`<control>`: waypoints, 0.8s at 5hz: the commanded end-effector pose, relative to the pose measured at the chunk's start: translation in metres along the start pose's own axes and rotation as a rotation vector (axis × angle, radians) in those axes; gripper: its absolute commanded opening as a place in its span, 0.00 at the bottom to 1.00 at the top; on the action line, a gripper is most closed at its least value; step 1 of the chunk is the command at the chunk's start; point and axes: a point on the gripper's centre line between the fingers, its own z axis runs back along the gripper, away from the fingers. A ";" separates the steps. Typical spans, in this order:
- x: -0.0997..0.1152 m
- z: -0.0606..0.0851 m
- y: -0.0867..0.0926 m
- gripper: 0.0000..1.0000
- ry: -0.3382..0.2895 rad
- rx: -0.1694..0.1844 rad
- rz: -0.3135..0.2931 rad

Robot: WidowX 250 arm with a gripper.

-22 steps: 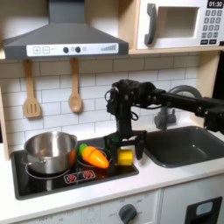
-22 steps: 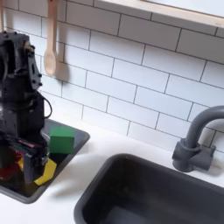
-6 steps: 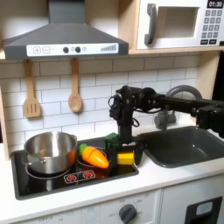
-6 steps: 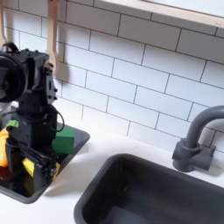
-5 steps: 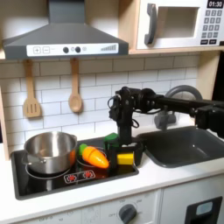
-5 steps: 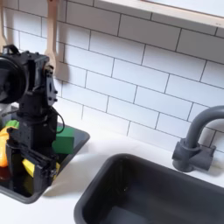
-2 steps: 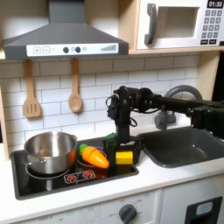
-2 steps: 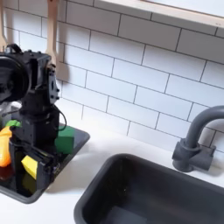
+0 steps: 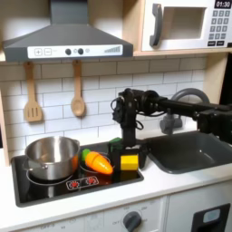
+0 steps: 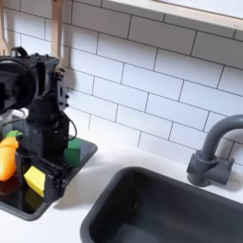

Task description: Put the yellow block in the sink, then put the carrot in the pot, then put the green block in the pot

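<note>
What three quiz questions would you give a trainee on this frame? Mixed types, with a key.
1. True or false: the yellow block already lies in the sink.
2. In the first exterior view, what lies between the pot and the yellow block? A) the carrot B) a cup C) a plate
3. Fill in: the hand is down over the ___ block on the stovetop.

Key: 1 false, the block is on the stovetop beside the sink. 2 A. 3 yellow.
</note>
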 end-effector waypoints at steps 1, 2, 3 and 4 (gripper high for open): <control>0.002 -0.003 -0.001 1.00 -0.005 -0.004 -0.009; 0.005 -0.005 0.001 0.00 -0.033 0.009 0.016; 0.006 -0.003 0.002 0.00 -0.047 0.016 0.020; 0.006 -0.002 -0.001 0.00 -0.052 0.012 0.019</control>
